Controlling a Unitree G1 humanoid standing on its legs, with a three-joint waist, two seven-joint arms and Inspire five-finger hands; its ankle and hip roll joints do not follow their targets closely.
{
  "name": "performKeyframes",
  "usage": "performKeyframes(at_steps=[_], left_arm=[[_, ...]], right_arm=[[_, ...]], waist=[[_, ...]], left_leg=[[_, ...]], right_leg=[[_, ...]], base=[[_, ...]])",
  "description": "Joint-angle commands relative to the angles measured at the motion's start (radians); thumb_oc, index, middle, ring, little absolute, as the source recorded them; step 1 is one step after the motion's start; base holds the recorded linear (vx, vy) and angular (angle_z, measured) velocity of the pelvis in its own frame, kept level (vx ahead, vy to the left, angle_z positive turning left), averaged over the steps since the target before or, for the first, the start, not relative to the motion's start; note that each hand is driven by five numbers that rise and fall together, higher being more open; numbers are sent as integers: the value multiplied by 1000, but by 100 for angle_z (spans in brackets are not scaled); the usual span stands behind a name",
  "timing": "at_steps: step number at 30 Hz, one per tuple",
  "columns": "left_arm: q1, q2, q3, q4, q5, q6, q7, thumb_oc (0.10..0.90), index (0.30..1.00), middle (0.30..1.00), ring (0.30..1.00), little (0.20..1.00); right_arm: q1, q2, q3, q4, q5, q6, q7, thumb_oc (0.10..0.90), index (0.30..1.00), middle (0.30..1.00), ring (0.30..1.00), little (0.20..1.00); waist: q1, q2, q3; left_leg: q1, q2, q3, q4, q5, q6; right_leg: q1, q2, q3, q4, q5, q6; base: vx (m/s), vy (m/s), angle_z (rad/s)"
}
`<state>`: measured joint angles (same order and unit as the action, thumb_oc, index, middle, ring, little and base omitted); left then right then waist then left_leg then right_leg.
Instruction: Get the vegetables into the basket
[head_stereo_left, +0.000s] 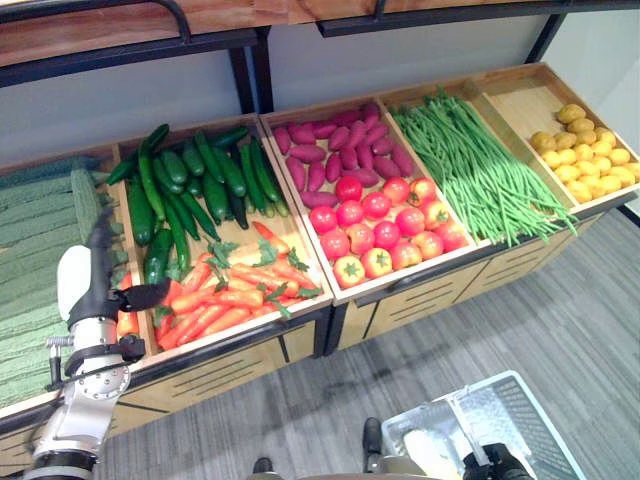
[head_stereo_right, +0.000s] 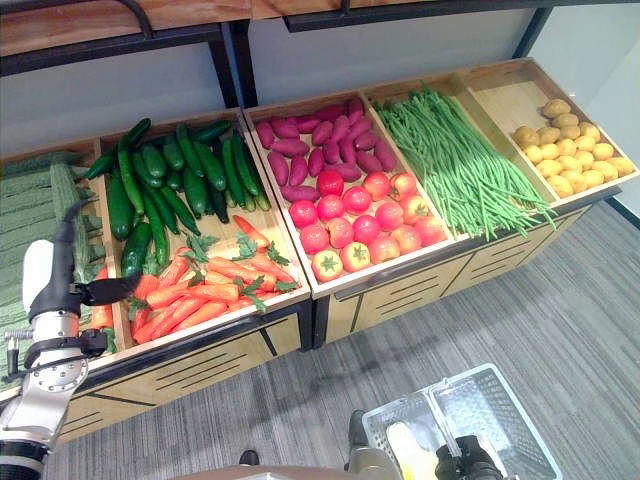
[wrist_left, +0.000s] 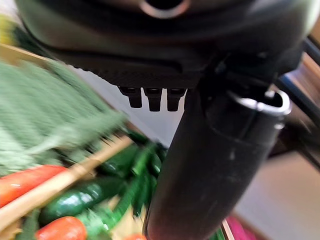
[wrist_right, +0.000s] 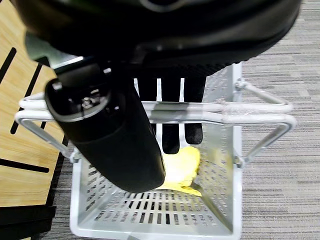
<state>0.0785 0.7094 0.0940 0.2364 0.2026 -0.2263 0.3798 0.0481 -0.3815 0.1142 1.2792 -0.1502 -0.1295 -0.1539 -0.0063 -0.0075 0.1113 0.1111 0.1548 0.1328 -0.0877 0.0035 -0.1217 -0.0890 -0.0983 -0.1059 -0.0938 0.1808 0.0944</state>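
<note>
Left hand (head_stereo_left: 105, 285) up at the near edge of the carrots (head_stereo_left: 225, 290), fingers straight and holding nothing, thumb out toward them, placed probably for a first pick. Right hand (wrist_right: 170, 107) curled round the handles of the basket (wrist_right: 220, 200), kept low beside the stand to receive. Inside already, something yellow (wrist_right: 180, 167), perhaps a corn cob.

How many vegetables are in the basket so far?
1: a yellow item lies on the basket floor, beneath the right hand; the hand may hide more.
</note>
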Motion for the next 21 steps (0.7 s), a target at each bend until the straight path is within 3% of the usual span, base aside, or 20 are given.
performKeyframes(at_steps=[1, 5, 6, 11, 21], left_arm=[[-82, 146, -14, -34, 49, -77, -74, 900, 1000, 1000, 1000, 1000], [-101, 232, -65, -55, 82, -86, -137, 900, 1000, 1000, 1000, 1000], [-120, 286, -97, -61, 81, -102, -171, 900, 1000, 1000, 1000, 1000], [-187, 372, -200, -51, 32, -116, -265, 900, 1000, 1000, 1000, 1000], [-331, 392, -366, 30, 20, -126, -326, 900, 1000, 1000, 1000, 1000]], right_arm=[[-29, -49, 4, -3, 19, -33, -7, 400, 300, 300, 300, 300], [-25, -55, -2, -17, 20, -36, -6, 400, 300, 300, 300, 300], [-24, -62, 3, -26, 20, -38, -1, 400, 300, 300, 300, 300], [-25, -74, 8, -27, 18, -35, 10, 400, 300, 300, 300, 300], [-43, -78, 22, -30, 23, -36, 21, 400, 300, 300, 300, 300]], waist=[[-22, -44, -49], [-29, -40, -51], [-35, -38, -52], [-47, -34, -52], [-66, -30, -42]], left_leg=[[-62, 5, -15, 0, 17, -11], [-57, 4, -5, 0, 14, -11], [-55, 4, -1, 0, 14, -11], [-51, 0, 5, 0, 12, -10], [-54, -3, 12, 0, 11, -10]], right_leg=[[62, -97, 4, 6, -52, 101], [57, -96, 16, 6, -50, 104], [54, -96, 21, 6, -47, 106], [52, -99, 26, 6, -43, 110], [44, -103, 30, 6, -35, 115]], base=[[12, 18, -7], [11, 11, -10], [-3, 5, -6], [-2, 2, -2], [-2, 0, -1]])
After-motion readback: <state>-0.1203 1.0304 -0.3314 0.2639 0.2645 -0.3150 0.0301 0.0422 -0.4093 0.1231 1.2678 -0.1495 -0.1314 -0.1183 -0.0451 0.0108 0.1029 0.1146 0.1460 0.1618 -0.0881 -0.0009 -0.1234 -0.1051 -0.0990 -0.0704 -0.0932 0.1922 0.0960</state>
